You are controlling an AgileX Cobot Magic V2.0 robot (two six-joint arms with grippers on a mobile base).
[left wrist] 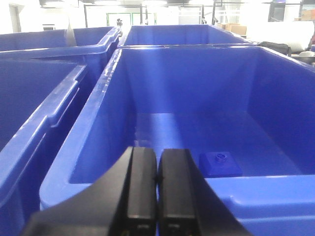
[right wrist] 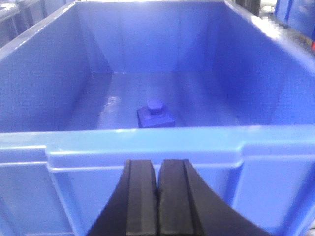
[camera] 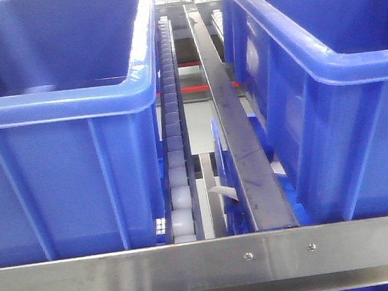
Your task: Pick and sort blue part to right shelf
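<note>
The blue part (left wrist: 220, 163), squat with sloped shoulders and a small round knob, lies on the floor of a blue bin (left wrist: 275, 98) in the left wrist view, near the bin's front wall. My left gripper (left wrist: 157, 169) hangs shut and empty just outside that wall, left of the part. The right shelf shows in the front view as a steel front rail (camera: 206, 262) with a roller track (camera: 175, 154) and blue bins. My right gripper (right wrist: 158, 172) is shut and empty, in front of another bin's rim (right wrist: 147, 140). Neither gripper shows in the front view.
A taller blue block with a wide cap (right wrist: 155, 114) stands on the floor of the bin before my right gripper. Two large bins (camera: 64, 166) (camera: 342, 102) flank a dark steel divider bar (camera: 238, 134). More blue bins (left wrist: 34, 113) stand to the left.
</note>
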